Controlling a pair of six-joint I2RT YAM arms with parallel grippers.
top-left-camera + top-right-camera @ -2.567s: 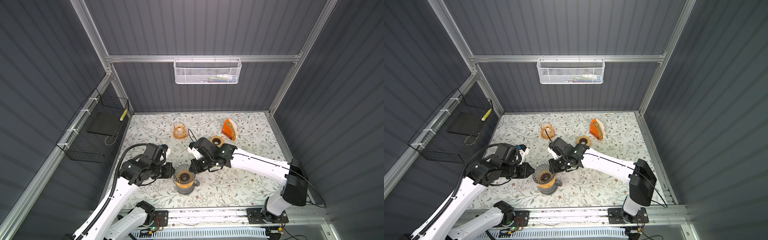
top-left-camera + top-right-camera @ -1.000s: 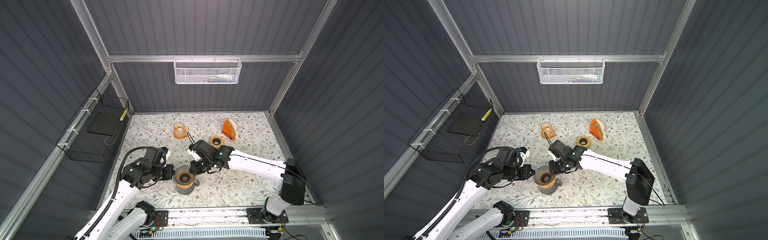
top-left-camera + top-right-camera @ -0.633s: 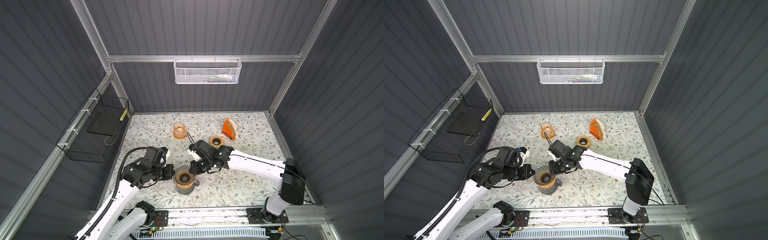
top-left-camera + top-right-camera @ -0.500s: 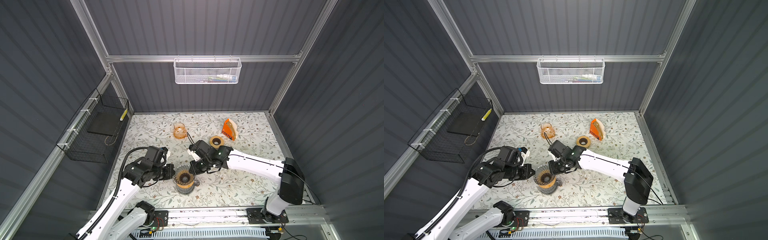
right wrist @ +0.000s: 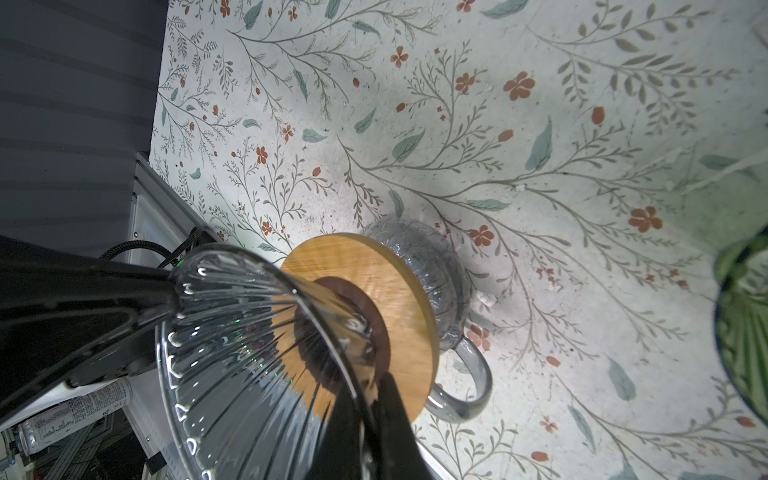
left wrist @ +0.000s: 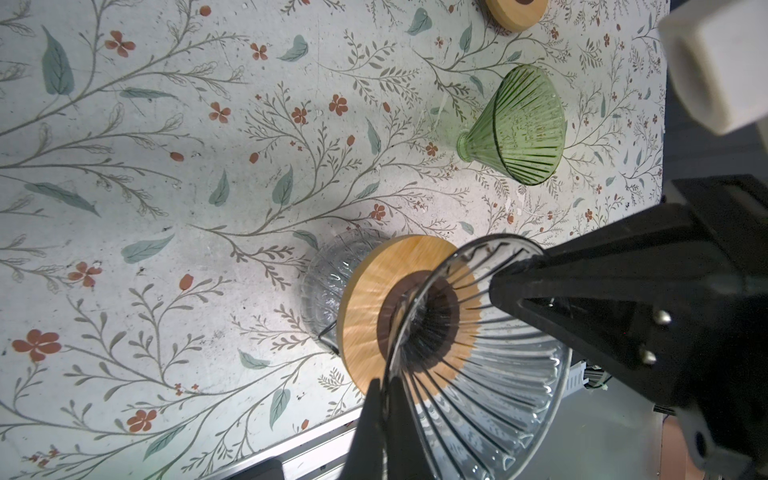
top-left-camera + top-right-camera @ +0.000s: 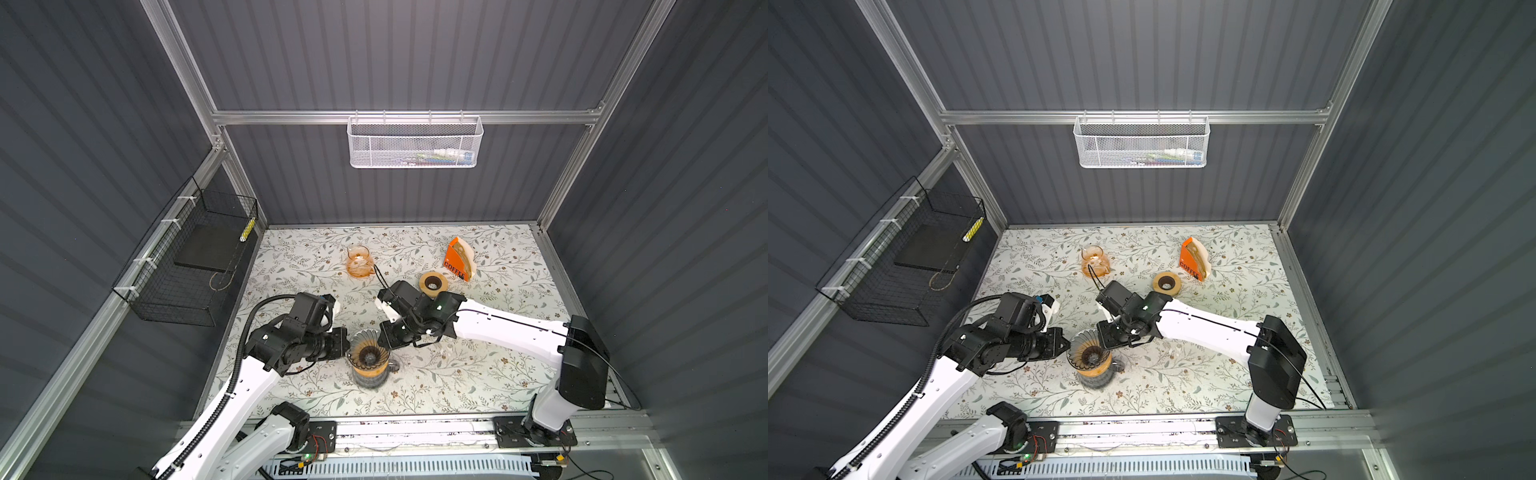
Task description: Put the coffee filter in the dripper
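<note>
We see the clear glass dripper (image 7: 368,353) seated in a wooden collar (image 6: 370,299) on top of a grey glass server (image 5: 436,257), near the front edge of the floral tabletop (image 7: 498,374). Both claws are clenched on its rim from opposite sides. The left gripper (image 7: 347,348) pinches the rim on the left; in its wrist view we see its fingers (image 6: 365,436) closed with the thin glass edge between them. The right gripper (image 7: 383,338) pinches the rim on the far right side, and its wrist view shows the same kind of pinch. The server's handle (image 5: 469,374) points toward the right arm's side. The coffee filters (image 7: 466,250) stand as a white stack in an orange box (image 7: 451,261) lettered COFFEE at the rear right of the table, well apart from the dripper. Near that box lies a loose wooden ring (image 7: 433,282), and an amber glass carafe (image 7: 359,262) stands toward the rear centre. A green glass dripper (image 6: 519,124) stands upright on the tabletop, apart from the server.
</note>
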